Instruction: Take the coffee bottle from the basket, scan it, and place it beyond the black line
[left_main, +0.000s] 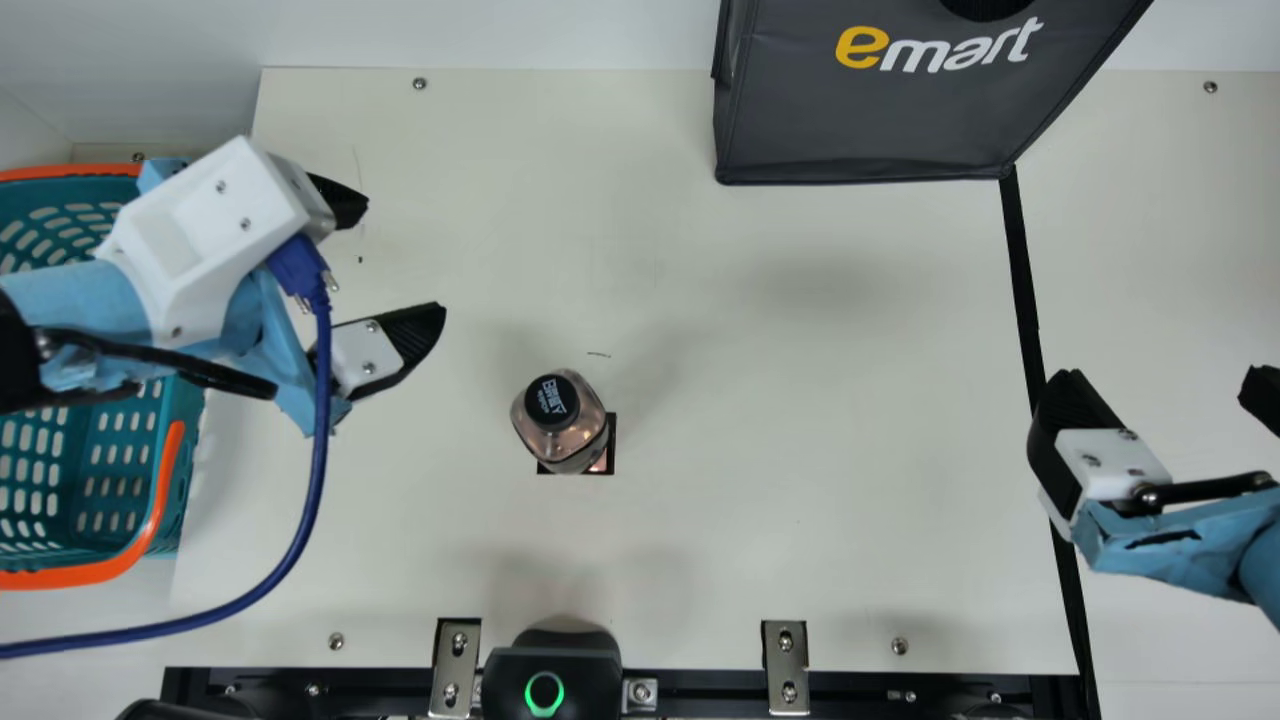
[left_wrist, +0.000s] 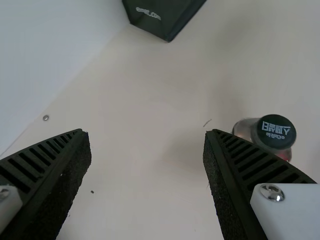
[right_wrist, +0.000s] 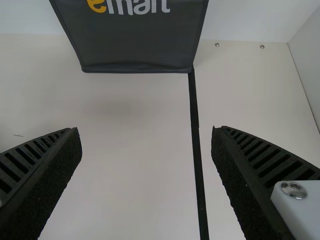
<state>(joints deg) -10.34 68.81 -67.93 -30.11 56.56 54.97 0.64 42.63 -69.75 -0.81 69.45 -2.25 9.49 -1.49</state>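
Observation:
The coffee bottle (left_main: 560, 420), with a black cap, stands upright near the table's middle, over a small black-edged square. To its left, my left gripper (left_main: 392, 265) is open and apart from it. In the left wrist view the left gripper (left_wrist: 146, 135) has nothing between its fingers, and the bottle (left_wrist: 266, 133) is beyond one finger. My right gripper (left_main: 1160, 395) stands open at the far right, by the black line (left_main: 1025, 290). The right wrist view shows the right gripper (right_wrist: 145, 132) empty, with the black line (right_wrist: 195, 115) running between its fingers.
A teal basket (left_main: 185, 480) with orange handles sits at the left edge, partly under my left arm. A dark grey bag (left_main: 860, 120) stands at the back right. The scanner (left_main: 552, 670) with a green ring is at the front edge. A blue cable (left_main: 318, 450) hangs from the left arm.

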